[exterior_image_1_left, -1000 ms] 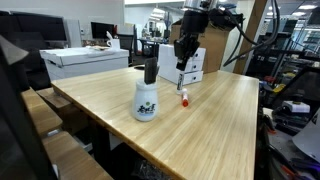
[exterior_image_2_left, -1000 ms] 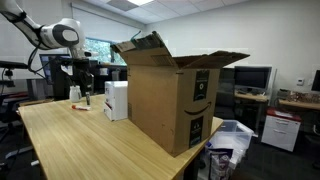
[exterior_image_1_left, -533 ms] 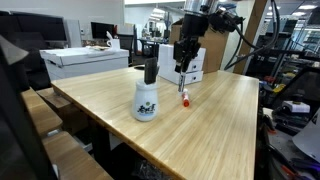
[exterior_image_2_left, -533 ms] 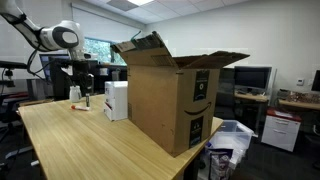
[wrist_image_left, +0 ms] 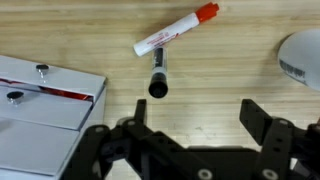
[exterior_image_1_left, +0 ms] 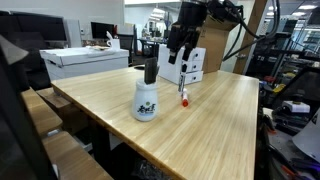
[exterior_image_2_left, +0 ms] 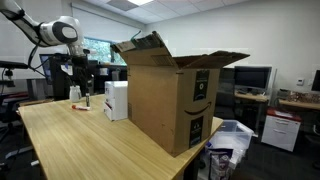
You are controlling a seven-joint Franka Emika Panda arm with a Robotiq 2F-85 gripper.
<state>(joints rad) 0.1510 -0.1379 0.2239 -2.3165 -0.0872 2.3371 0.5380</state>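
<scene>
My gripper (wrist_image_left: 200,118) is open above the wooden table (exterior_image_1_left: 200,125), with nothing between its fingers (wrist_image_left: 264,118). Just beyond them in the wrist view are a black marker (wrist_image_left: 158,72), seen end-on, and a white marker with a red cap (wrist_image_left: 176,32) lying flat at an angle. In an exterior view the gripper (exterior_image_1_left: 175,55) hangs above the red-capped marker (exterior_image_1_left: 184,97). Seen from the far side, the gripper (exterior_image_2_left: 73,65) is at the far end of the table; the markers are small but visible there.
A white pot with a dark item sticking out of it stands near the markers and shows at the wrist view's right edge (wrist_image_left: 300,55). A white box (exterior_image_1_left: 191,64) (wrist_image_left: 40,95) (exterior_image_2_left: 116,100) sits beside them. A large open cardboard box (exterior_image_2_left: 170,95) stands on the table.
The jaws have opened from nearly shut. The gripper has risen slightly above the markers.
</scene>
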